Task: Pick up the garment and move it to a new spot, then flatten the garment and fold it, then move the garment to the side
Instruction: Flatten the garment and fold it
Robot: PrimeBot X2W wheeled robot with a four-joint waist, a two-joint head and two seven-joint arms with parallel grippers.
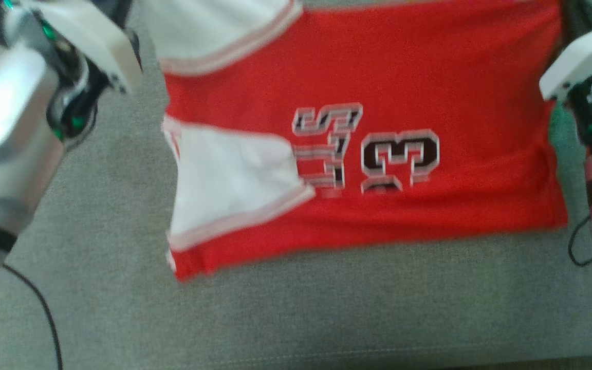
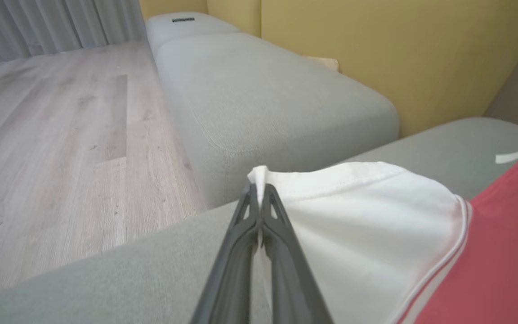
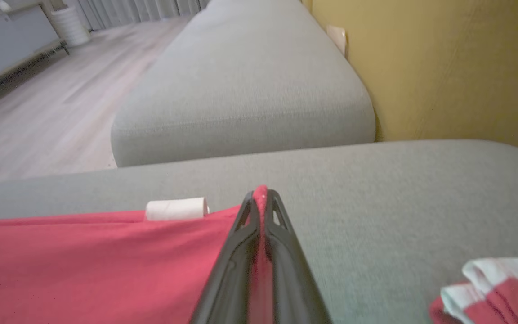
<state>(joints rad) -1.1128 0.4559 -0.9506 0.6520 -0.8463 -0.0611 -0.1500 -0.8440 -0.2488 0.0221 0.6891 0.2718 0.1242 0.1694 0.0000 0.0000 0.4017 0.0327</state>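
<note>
Here's the red jersey (image 1: pixel 404 77), its far side held up off the grey couch cushion (image 1: pixel 296 318) and its near part lying on it. Its body stretches across the middle of the cushion, its far part runs off the top of the head view, and a wide bare strip of cushion lies along the near edge. Dark numerals (image 1: pixel 365 149) outlined in white sit in the middle of the cloth, and a white sleeve (image 1: pixel 229 180) lies folded in over the red on the left side. Over to the left claw (image 2: pixel 259 191): its fingers are pressed tight together, with the edge of the other white sleeve (image 2: pixel 367 216) pinched between the tips and pulled up into a small peak. The right claw (image 3: pixel 262 195) is clamped too, a peak of red hem caught between its tips at the jersey's right edge, and a small white tag (image 3: pixel 176 209) pokes out of the hem just beside it. Beyond both claws a second grey cushion (image 2: pixel 263 103) butts against this one, with a yellow wall (image 2: pixel 398 54) behind it and a pale wooden floor (image 2: pixel 61 135) off to the side.
</note>
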